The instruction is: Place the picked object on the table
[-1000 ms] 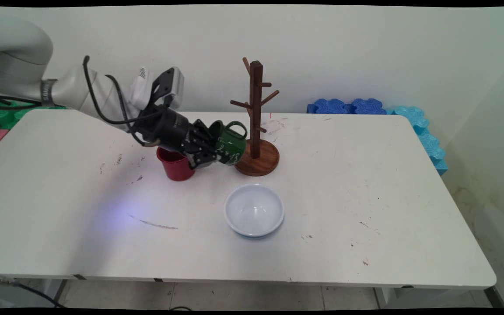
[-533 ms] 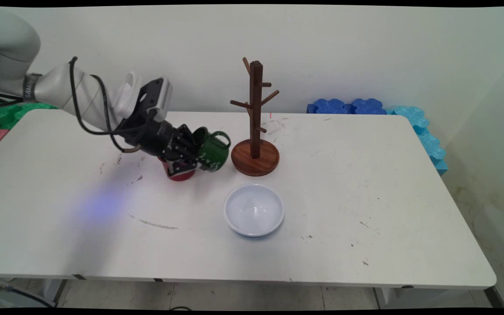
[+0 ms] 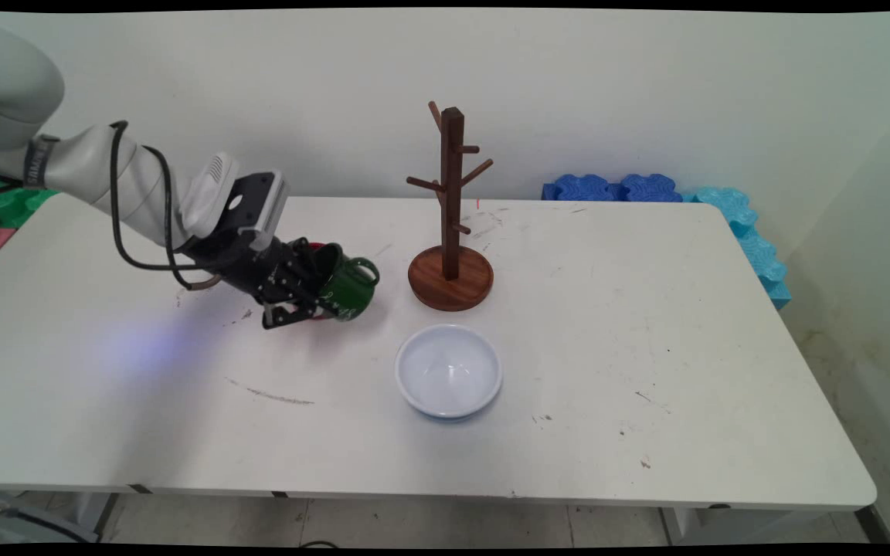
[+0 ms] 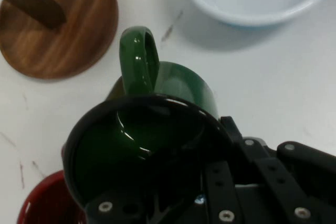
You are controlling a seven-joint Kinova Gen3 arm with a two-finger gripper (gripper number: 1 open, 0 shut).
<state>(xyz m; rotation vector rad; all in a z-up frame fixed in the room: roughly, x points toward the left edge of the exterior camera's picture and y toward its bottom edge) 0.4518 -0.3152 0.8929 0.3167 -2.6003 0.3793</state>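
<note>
- The gripper (image 3: pixel 314 297) is clamped on the rim of a green mug (image 3: pixel 349 283), tilting it just above the desk (image 3: pixel 646 324), handle (image 4: pixel 138 56) pointing toward the wooden mug tree (image 3: pixel 450 216).
- A red cup (image 4: pixel 42 203) sits just behind the mug; a white bowl (image 3: pixel 449 371) is near.
- The mug's white markings are unreadable.

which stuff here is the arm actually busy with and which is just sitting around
In hand or right by it:
gripper, shut on the green mug
red cup, just behind the mug, mostly hidden

Just sitting about:
wooden mug tree
white bowl
blue foam pieces at the table's far edge
</note>
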